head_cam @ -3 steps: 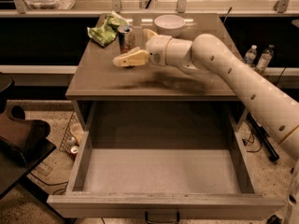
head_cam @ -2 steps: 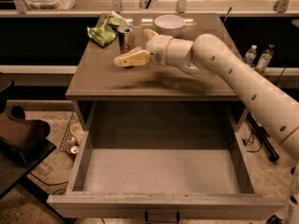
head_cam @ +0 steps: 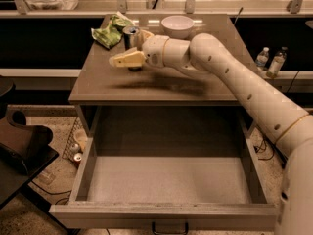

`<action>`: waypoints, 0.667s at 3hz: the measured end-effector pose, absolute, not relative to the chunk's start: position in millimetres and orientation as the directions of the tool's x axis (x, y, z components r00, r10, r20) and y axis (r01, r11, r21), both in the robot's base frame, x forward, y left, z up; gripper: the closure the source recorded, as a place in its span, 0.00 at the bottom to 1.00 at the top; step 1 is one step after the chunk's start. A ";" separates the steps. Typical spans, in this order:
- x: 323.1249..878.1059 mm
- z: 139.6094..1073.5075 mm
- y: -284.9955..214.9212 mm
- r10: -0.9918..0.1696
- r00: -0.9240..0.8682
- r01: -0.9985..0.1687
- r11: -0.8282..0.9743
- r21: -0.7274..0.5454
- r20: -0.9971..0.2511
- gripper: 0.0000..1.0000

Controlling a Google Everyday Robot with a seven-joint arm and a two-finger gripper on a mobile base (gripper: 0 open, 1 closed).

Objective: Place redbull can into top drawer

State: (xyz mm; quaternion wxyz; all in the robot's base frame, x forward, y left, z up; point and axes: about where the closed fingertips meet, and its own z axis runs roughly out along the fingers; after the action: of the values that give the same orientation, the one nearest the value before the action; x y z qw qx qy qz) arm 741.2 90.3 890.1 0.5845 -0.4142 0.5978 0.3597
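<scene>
The redbull can (head_cam: 131,34), slim with a silver top, stands upright at the back left of the cabinet top. My gripper (head_cam: 128,51) reaches in from the right and sits around the can, covering part of it. The top drawer (head_cam: 166,210) is pulled wide open below the cabinet top. Its pale floor is bare and its dark handle (head_cam: 169,227) shows at the front edge.
A white bowl (head_cam: 177,25) sits behind my wrist and a green snack bag (head_cam: 110,31) lies left of the can. Two bottles (head_cam: 270,60) stand on a shelf at the right. Small cans (head_cam: 76,152) lie on the floor left of the drawer, beside a dark chair (head_cam: 19,143).
</scene>
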 end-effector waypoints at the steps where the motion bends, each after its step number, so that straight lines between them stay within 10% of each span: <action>1: 740.1 890.8 93.5 -0.073 0.027 -0.917 0.394 -0.053 -0.997 0.36; 2: 739.3 890.8 95.8 -0.073 0.026 -0.919 0.391 -0.053 -0.997 0.60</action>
State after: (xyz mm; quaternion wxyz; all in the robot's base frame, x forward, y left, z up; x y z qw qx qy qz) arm 739.3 95.8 890.8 0.5833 -0.4159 0.5961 0.3626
